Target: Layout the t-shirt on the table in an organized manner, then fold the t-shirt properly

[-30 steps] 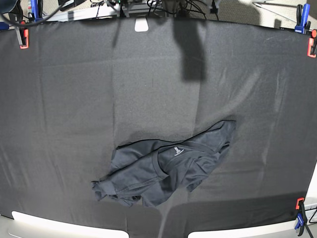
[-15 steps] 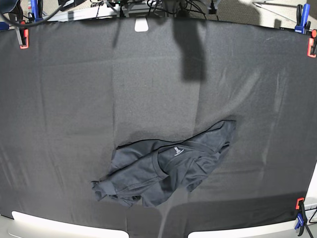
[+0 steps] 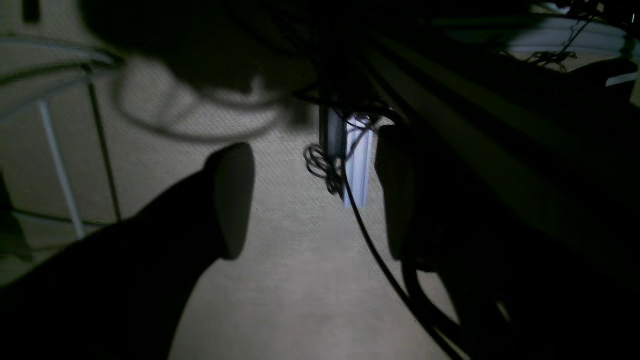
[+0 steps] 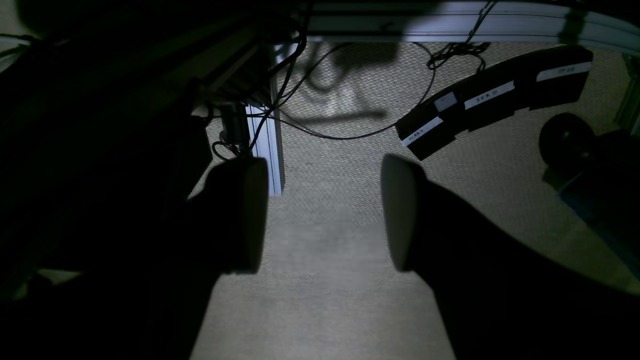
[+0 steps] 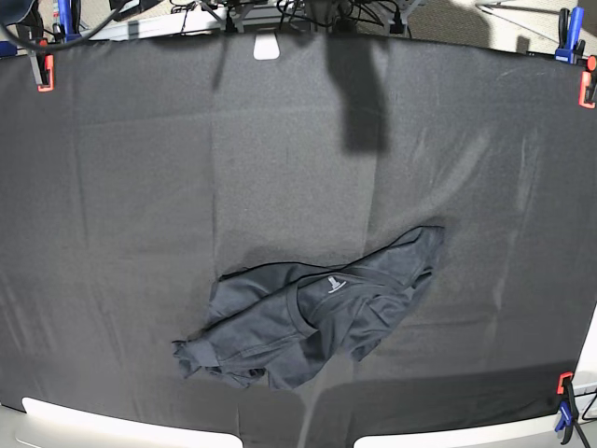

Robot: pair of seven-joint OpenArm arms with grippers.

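Observation:
The dark grey t-shirt (image 5: 312, 313) lies crumpled in a heap on the table (image 5: 140, 187), a little below the middle, with its pale neck label facing up. Neither arm shows in the base view. In the left wrist view my left gripper (image 3: 315, 200) stands open over carpeted floor, with nothing between its fingers. My right gripper (image 4: 322, 215) is likewise open and empty above the floor in the right wrist view. The t-shirt is out of both wrist views.
Orange-and-blue clamps (image 5: 43, 71) hold the black cloth at the corners, another clamp (image 5: 564, 392) at the near right. Cables (image 3: 360, 220) and a white post (image 3: 357, 160) hang under the table edge. Labelled black pedals (image 4: 492, 97) lie on the floor.

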